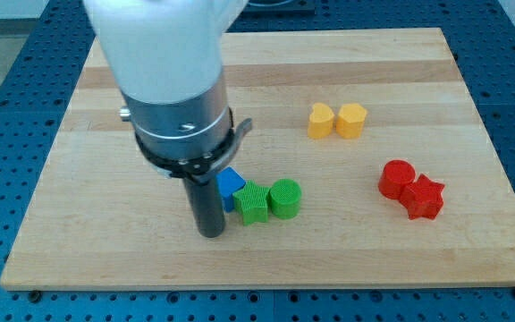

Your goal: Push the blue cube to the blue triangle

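Nearest, my tip (211, 233) sits just left of one blue block (232, 184), shape unclear; no second blue shows. No hand, only a rod. Push slowly, centred, sparing the touching green block (253, 203).

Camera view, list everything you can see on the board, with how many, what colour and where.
Blue block: one, blue, shape unclear, partly hidden behind the rod, left of centre.
Green blocks: two, green, a ridged one touching the blue block, a cylinder at its right.
Yellow blocks: two, yellow, side by side, upper right.
Red blocks: two, red, a cylinder and a star, touching, at the right.
Board: one, pale wood.
My tip: one, dark, just left of the blue block, below it in the view.
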